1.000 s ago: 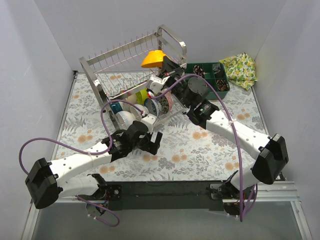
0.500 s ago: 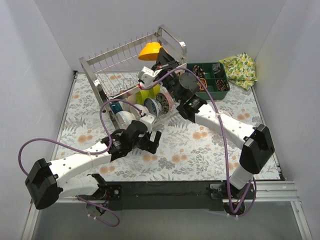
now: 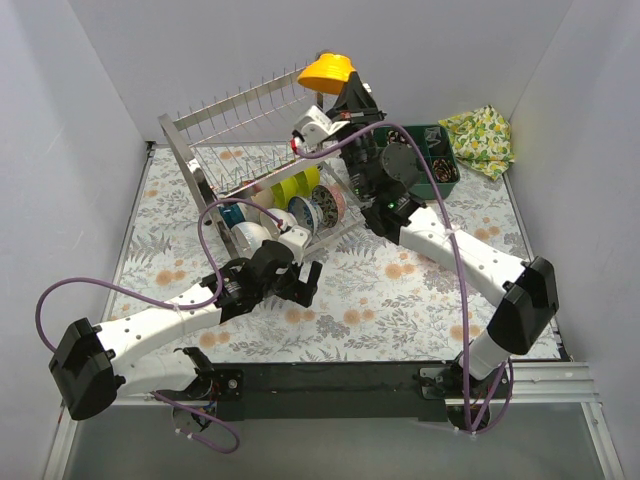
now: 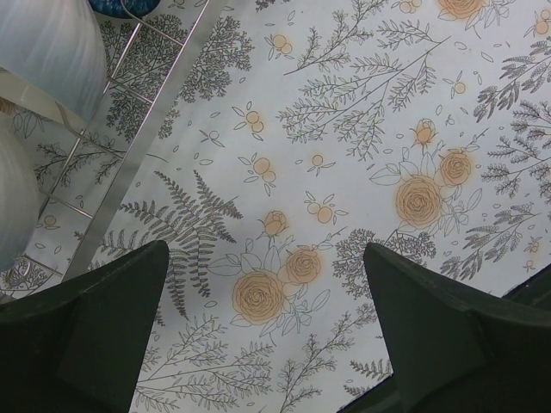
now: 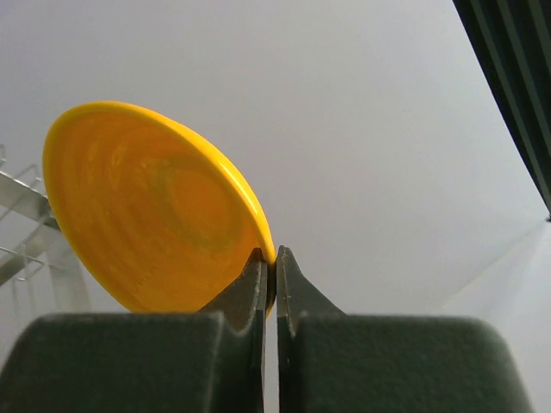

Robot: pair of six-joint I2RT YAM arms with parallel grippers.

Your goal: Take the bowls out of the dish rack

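My right gripper (image 3: 345, 88) (image 5: 275, 263) is shut on the rim of a yellow-orange bowl (image 3: 326, 70) (image 5: 146, 206), which hangs high above the top tier of the steel dish rack (image 3: 245, 110). On the lower tier stand a lime green bowl (image 3: 289, 188), a blue-and-white patterned bowl (image 3: 306, 213) and a white bowl (image 3: 250, 238) (image 4: 43, 52). My left gripper (image 3: 303, 284) (image 4: 267, 344) is open over the flowered table just in front of the rack, with nothing between its fingers. A rack wire (image 4: 146, 146) runs at its left.
A dark green compartment tray (image 3: 443, 172) sits at the back right, partly behind the right arm. A yellow patterned cloth (image 3: 481, 138) lies in the far right corner. White walls close in the table on three sides.
The right arm has lifted the yellow-orange bowl up off the rack's top tier and higher toward the back wall. The left arm has stayed where it was, open.
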